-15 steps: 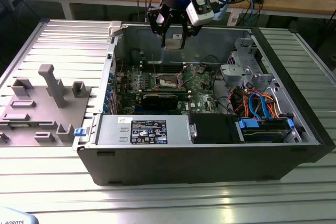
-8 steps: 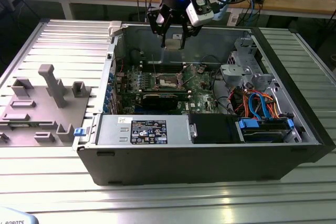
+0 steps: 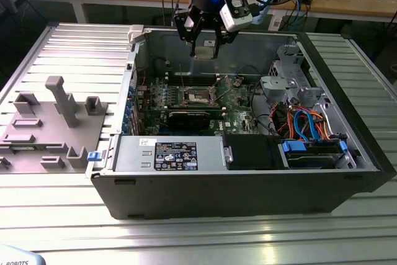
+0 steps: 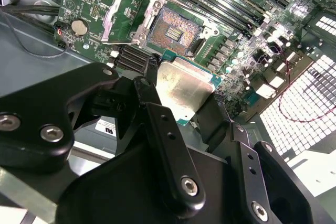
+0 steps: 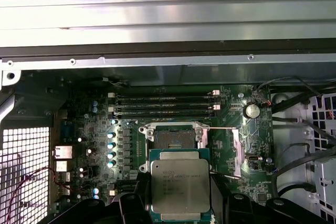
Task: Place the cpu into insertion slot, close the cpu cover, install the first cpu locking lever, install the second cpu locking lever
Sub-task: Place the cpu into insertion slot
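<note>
My gripper (image 3: 205, 49) hangs above the open computer case, shut on the cpu (image 3: 205, 45). In both wrist views the cpu (image 4: 184, 85) (image 5: 180, 184), a flat square chip with a silver-grey top, sits clamped by two opposite edges between the black fingers (image 4: 152, 90). Below it on the green motherboard (image 5: 89, 129) the insertion slot (image 4: 173, 31) (image 5: 170, 139) (image 3: 200, 95) lies bare, its dark centre exposed. The cpu cover (image 4: 122, 17) (image 5: 237, 150) is swung open and stands beside the slot. The cpu is still well above the slot.
Memory slots (image 5: 163, 103) run along one side of the socket, and a long black card (image 3: 189, 119) lies in front of it. A power supply (image 3: 170, 153) and a drive cage with blue cables (image 3: 310, 134) fill the case front. A grey fixture (image 3: 49, 122) stands at the exterior view's left.
</note>
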